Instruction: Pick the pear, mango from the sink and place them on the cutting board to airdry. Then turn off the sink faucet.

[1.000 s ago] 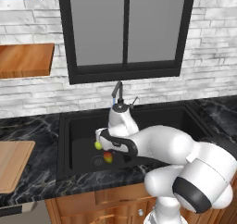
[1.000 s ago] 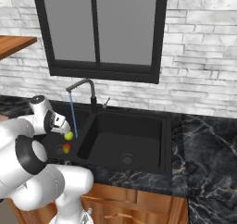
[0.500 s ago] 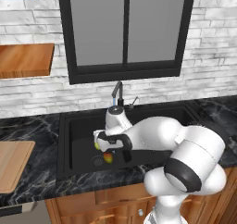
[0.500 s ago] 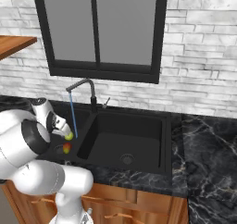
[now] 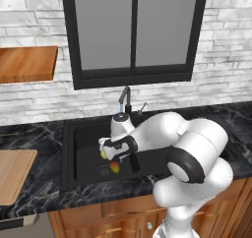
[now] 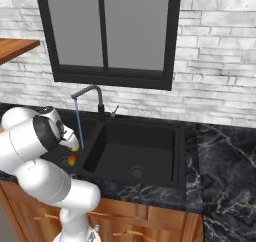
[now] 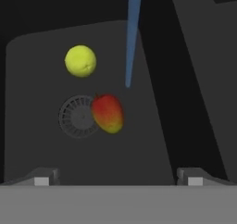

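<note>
Gripper (image 7: 118, 181) spread over drain (image 7: 77, 116); mango (image 7: 107, 113) beside it probably wet, slick: grasp across narrow middle.

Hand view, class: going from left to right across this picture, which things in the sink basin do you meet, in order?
Round metal drain → pear → mango → blue water stream. The mango's edge overlaps the drain's right side.

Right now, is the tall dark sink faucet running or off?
Running. A thin blue stream falls from the tall dark faucet spout into the black sink's left basin, beside the plain yellow-green pear.
</note>
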